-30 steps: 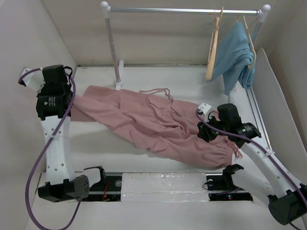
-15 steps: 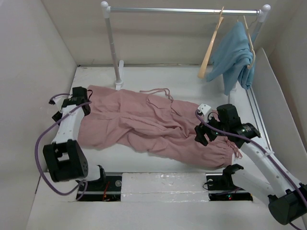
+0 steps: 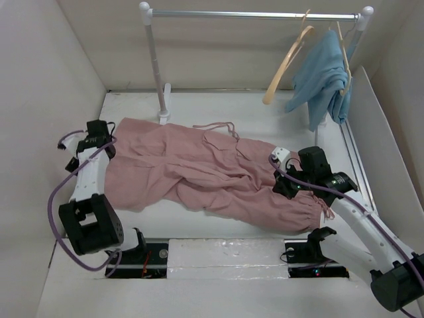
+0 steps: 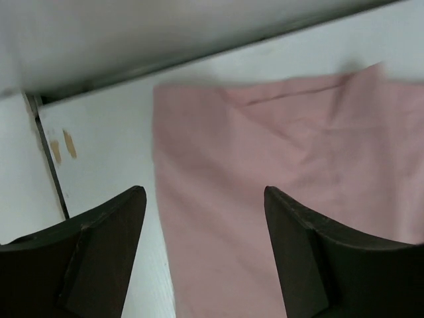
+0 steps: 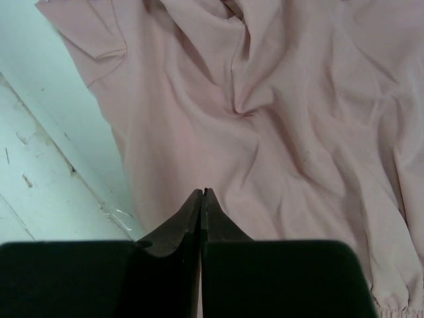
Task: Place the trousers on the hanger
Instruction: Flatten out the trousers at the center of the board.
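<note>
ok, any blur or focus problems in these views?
Left wrist: soft throughout, trousers edges smeared, open left tool a dark silhouette. Right wrist: fabric folds crisp, shut right tool near-black. Top external: sharp, evenly lit, no glare.

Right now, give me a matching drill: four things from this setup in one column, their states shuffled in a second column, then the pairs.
1. trousers
2. hanger
3. left gripper
4. right gripper

A. fingers shut
B. hanging bare on the rail
C. lying on the table
D. fingers open

Pairs: 1-C, 2-B, 3-D, 4-A
</note>
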